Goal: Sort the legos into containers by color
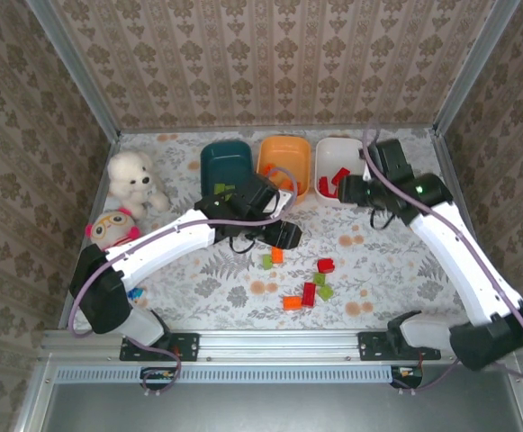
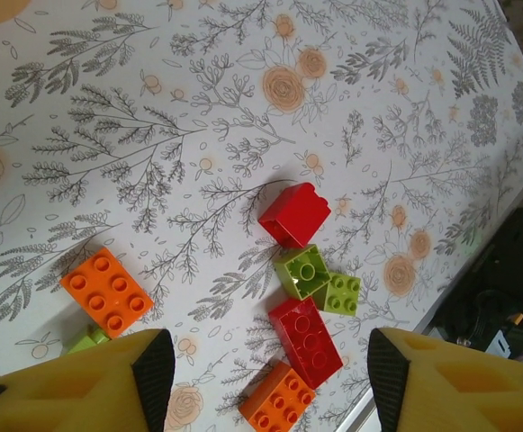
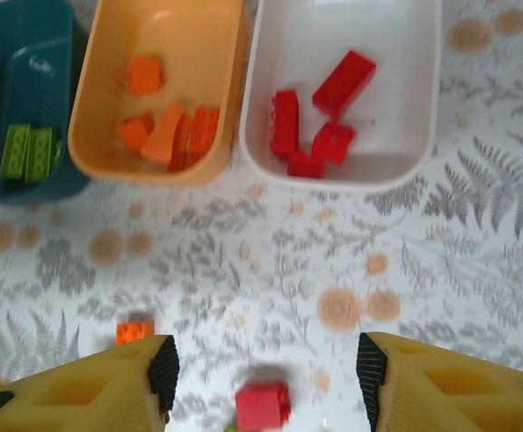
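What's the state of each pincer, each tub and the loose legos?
left pincer: open, empty
right pincer: open, empty
teal tub: holds green legos
orange tub: holds orange legos
white tub: holds red legos
loose legos: red, orange, green; unsorted, outside the tubs

Appeared as a robot test cell, staged as a domestic corner. Enclosed on three sides by damask wallpaper panels [image 1: 270, 63] framed in aluminium posts [image 1: 79, 76]. Fitted with floral-print table [image 1: 378, 279], metal rail [image 1: 279, 344] at near edge, left arm [image 1: 171, 243] and right arm [image 1: 459, 252] bolted there. Dressed with white plush bear [image 1: 135, 180] and round plush doll [image 1: 112, 229].
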`<state>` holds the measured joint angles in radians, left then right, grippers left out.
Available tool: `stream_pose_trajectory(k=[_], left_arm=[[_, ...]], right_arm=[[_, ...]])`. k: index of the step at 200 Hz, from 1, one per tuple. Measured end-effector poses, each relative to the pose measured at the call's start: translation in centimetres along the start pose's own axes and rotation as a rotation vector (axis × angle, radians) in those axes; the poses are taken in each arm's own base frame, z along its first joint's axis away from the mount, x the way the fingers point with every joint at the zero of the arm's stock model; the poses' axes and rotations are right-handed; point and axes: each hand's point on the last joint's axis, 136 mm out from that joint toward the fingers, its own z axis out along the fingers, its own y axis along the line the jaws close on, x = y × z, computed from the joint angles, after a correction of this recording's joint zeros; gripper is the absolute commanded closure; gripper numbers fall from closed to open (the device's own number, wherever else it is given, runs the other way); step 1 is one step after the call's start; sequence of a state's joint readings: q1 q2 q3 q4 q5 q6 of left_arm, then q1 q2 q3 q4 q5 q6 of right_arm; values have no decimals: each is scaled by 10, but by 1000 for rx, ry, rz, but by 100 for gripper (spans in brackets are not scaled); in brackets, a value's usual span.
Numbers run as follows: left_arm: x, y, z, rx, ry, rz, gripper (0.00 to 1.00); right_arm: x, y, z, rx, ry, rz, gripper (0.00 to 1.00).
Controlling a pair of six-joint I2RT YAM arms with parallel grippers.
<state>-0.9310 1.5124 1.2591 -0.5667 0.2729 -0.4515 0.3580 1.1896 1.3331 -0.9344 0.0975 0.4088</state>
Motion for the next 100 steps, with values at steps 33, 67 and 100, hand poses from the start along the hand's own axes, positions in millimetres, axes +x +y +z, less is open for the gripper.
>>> stream_pose_trajectory(k=[33,67,100], left_arm=[[5,-1,3,-18,15,8,40],[11,-11,20,-42,86,54,39],[34,-34,54,-60,201,165,36]], right_arm=[[32,-15,-18,4,13,38,44],[39,-19,-30,-2,4,71,44],[44,-20,-44,-24,-9,108,43]])
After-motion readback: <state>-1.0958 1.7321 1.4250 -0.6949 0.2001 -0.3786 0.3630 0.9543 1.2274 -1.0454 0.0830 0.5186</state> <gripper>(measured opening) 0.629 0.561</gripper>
